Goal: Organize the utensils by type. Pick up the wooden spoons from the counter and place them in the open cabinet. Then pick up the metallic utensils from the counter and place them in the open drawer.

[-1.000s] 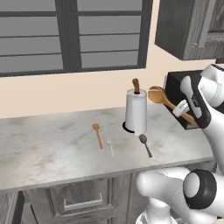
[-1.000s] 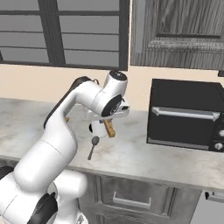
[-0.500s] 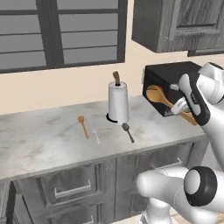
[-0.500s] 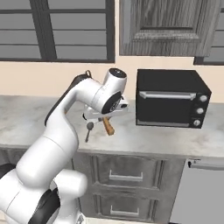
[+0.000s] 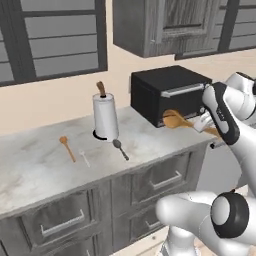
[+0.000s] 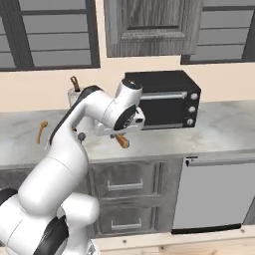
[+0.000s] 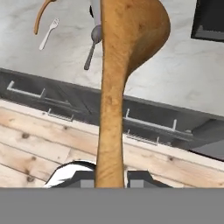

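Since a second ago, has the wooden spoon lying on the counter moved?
No. The wooden spoon lies left of the paper towel roll as before; only the camera shifted.

The orange-brown wooden spoon's (image 7: 114, 87) handle passes between the dark fingertips; the grey wood-grain wall cabinet (image 6: 149, 25) is cropped at the top edge.

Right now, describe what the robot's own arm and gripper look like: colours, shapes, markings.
The arm is glossy white, built of thick rounded segments, with dark grey to black round caps at the joints. No cables or markings are legible. The gripper ends in two small dark finger tips; its white hand body shows in the right base view.
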